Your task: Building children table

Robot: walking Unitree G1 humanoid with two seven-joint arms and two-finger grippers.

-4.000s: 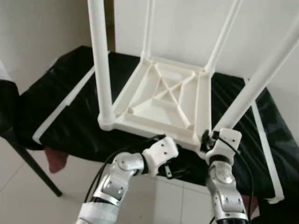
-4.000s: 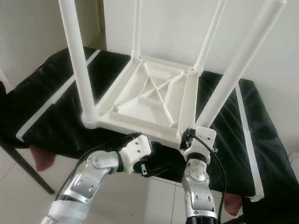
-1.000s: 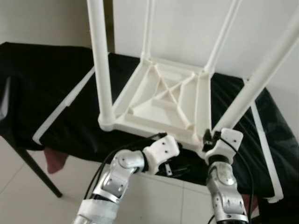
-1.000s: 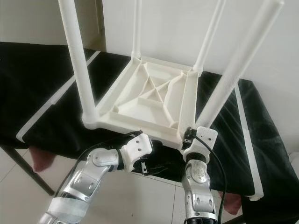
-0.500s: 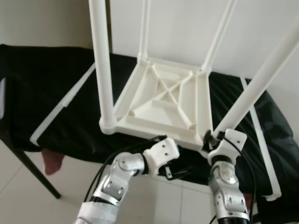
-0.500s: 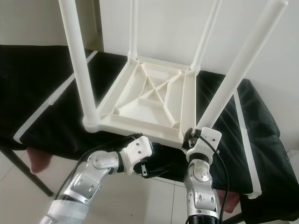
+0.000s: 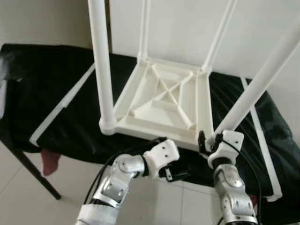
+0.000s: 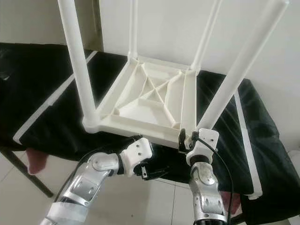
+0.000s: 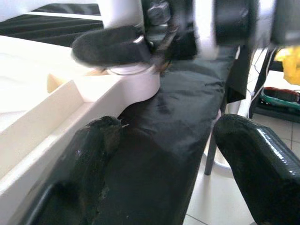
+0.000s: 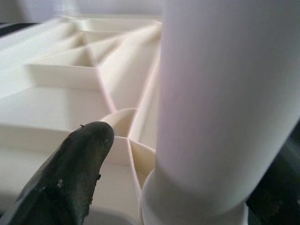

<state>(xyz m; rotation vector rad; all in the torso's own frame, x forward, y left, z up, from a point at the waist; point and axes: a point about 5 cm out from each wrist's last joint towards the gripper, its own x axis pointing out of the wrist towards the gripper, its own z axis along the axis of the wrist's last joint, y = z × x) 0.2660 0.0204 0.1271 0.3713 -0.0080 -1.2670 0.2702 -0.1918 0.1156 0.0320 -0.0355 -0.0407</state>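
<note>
On black cloth: white plastic children's table (image 8: 150,101), upside down, four round legs pointing up, ribbed underside with a diagonal cross brace facing the camera.
Cloth: black cloth (image 8: 42,93), glossy, wrinkled, white strips running across it; covers a low surface by a pale wall.
Near right leg: near right leg (image 8: 236,70), smooth white tube, seated in the round corner socket.
Right gripper: right gripper (image 8: 183,139) at the base of that leg; one black finger (image 10: 70,164) on the tray side of the tube, a dark edge of the other past it; fingers astride the leg, pads on the tube not clearly seen, so grip cannot be told.
Left gripper: left gripper (image 9: 164,154) low at the table's front edge beneath the frame; black fingers (image 9: 262,164) spread apart, one against the white rim, nothing between them.
Change: right wrist turned and shifted slightly sideways from half a second ago; table and left arm much as before; black cloth now filling the far left corner, unlike four seconds ago.
Floor: pale tile floor (image 8: 28,206); dark chair leg (image 8: 23,173) at left.
</note>
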